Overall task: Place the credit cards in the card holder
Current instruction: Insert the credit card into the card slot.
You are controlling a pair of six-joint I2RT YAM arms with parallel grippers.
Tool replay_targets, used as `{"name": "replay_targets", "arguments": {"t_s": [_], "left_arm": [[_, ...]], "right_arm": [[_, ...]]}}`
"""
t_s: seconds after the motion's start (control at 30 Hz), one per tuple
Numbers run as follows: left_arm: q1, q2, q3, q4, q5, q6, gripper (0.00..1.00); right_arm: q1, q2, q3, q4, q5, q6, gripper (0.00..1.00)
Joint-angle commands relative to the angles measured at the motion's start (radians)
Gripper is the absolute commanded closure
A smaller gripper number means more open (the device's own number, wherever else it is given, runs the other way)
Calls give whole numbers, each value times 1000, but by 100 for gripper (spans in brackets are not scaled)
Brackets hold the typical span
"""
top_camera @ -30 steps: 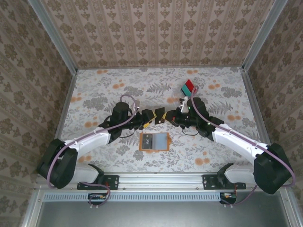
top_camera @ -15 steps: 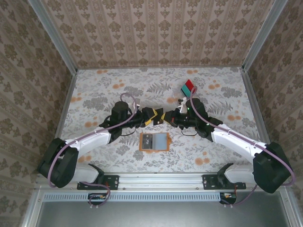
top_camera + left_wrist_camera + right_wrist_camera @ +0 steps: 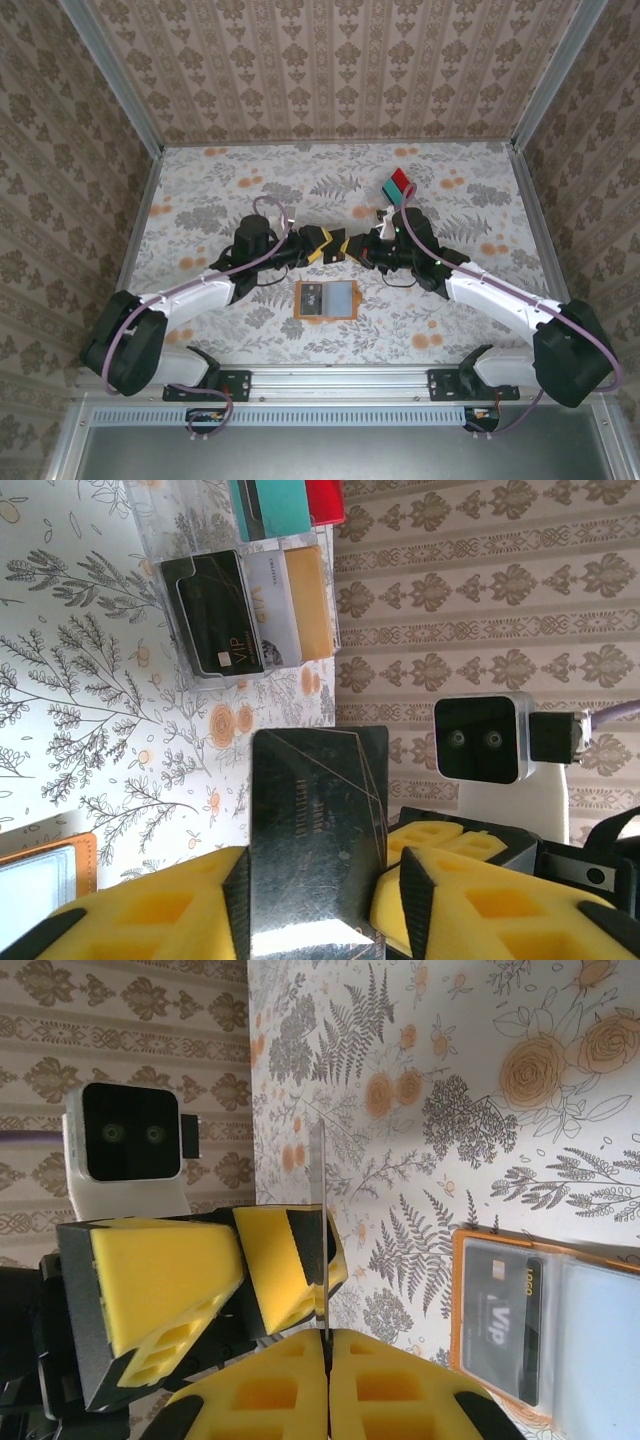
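Black gold-lined card (image 3: 318, 830), yellow finger pads (image 3: 150, 920), orange-tan card holder (image 3: 459, 1300), flowered tabletop (image 3: 200, 200)

A card (image 3: 315, 840) stands between left hand (image 3: 323, 245) and right hand (image 3: 352, 247), card holder (image 3: 327, 299) before them, credit cards (image 3: 396, 185) behind.

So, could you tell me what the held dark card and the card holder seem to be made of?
The dark card looks like rigid glossy plastic: it mirrors light and is flat and thin edge-on. The card holder looks like matte tan leather or imitation, with shiny see-through pockets, probably plastic.
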Motion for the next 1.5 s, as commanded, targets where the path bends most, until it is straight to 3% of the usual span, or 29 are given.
{"name": "replay_targets", "arguments": {"t_s": [0.0, 0.17, 0.67, 0.83, 1.07, 1.3, 1.47], "left_arm": [[5, 21, -9, 71, 30, -26, 58], [5, 21, -11, 64, 24, -21, 63], [5, -28, -45, -14, 1, 25, 100], [5, -102, -51, -195, -64, 115, 100], [-8, -252, -69, -560, -256, 292, 100], [-33, -281, -148, -549, -282, 285, 100], [-70, -267, -151, -541, -310, 288, 100]], "right_arm": [[6, -30, -23, 2, 19, 11, 93], [6, -30, -28, -6, 22, 10, 93], [6, -6, -19, -69, 33, -13, 87], [10, -22, -2, -152, 63, -54, 72], [110, 19, 120, -408, 197, -209, 72], [267, 271, 277, -552, 326, -242, 79], [303, 368, 337, -649, 448, -238, 80]]}}
